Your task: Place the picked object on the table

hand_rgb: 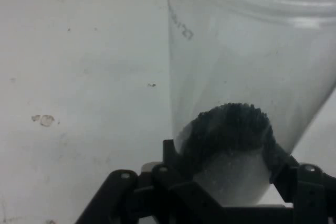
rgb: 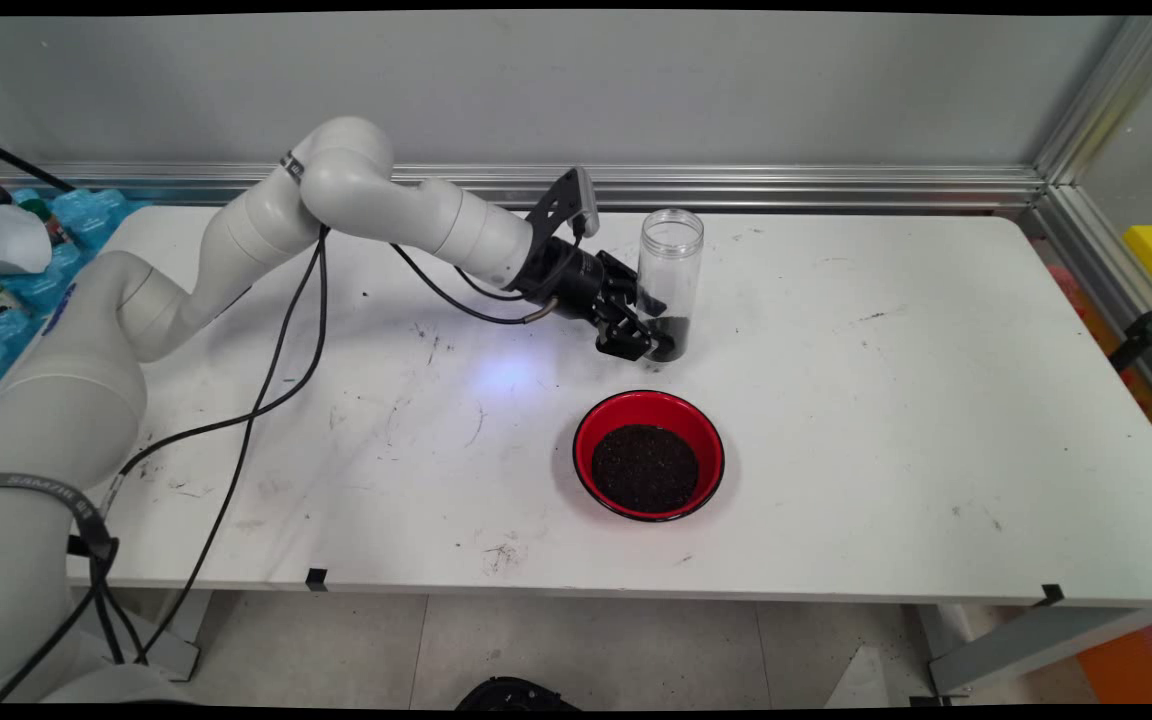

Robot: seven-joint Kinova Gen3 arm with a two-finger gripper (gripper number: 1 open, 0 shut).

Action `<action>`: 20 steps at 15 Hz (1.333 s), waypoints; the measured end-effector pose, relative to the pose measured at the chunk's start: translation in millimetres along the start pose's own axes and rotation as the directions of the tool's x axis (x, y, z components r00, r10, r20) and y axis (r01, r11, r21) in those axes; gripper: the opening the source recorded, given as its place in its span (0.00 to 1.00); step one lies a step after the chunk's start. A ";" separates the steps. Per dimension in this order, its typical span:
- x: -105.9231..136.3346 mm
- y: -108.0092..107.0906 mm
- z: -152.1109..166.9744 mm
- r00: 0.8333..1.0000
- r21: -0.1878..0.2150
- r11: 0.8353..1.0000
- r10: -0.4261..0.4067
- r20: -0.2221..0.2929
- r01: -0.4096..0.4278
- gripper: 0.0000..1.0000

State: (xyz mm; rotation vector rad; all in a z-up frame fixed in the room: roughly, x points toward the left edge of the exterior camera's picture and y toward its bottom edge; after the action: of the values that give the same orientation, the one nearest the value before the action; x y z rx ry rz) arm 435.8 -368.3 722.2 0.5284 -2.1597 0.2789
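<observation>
While gripper (rgb: 648,338) clamps the upright clear jar (rgb: 669,270) low, red bowl (rgb: 649,455) nearer holds most dark grains; few remain inside.

Jar (rgb: 669,262) stands upright on table (rgb: 936,400), toward the back, near the middle. Gripper (rgb: 648,343) reaches in from the left, its fingers on either side of the jar's base. Bowl (rgb: 649,455) sits in front of jar, apart from it; granules (rgb: 645,467) in bowl, some in jar bottom too.

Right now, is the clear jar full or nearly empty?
Nearly empty: the clear jar stands upright, lidless, with only a shallow dark layer at its bottom, where the gripper grips it.
</observation>
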 end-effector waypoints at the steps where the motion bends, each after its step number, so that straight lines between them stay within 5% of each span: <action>1: -1.1 -0.6 1.2 1.000 0.001 1.000 0.006 0.002 -0.006 0.00; 17: -10.5 4.3 10.9 0.999 -0.004 0.999 0.045 0.020 -0.044 0.00; 18: -11.1 5.0 10.9 0.999 -0.007 0.999 0.047 0.020 -0.046 1.00; 20: -12.3 6.1 11.0 0.999 -0.011 0.999 0.049 0.023 -0.049 1.00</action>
State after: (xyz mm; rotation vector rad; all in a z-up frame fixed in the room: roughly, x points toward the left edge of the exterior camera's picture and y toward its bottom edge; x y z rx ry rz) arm 431.6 -363.8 705.7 0.4752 -2.1976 0.2894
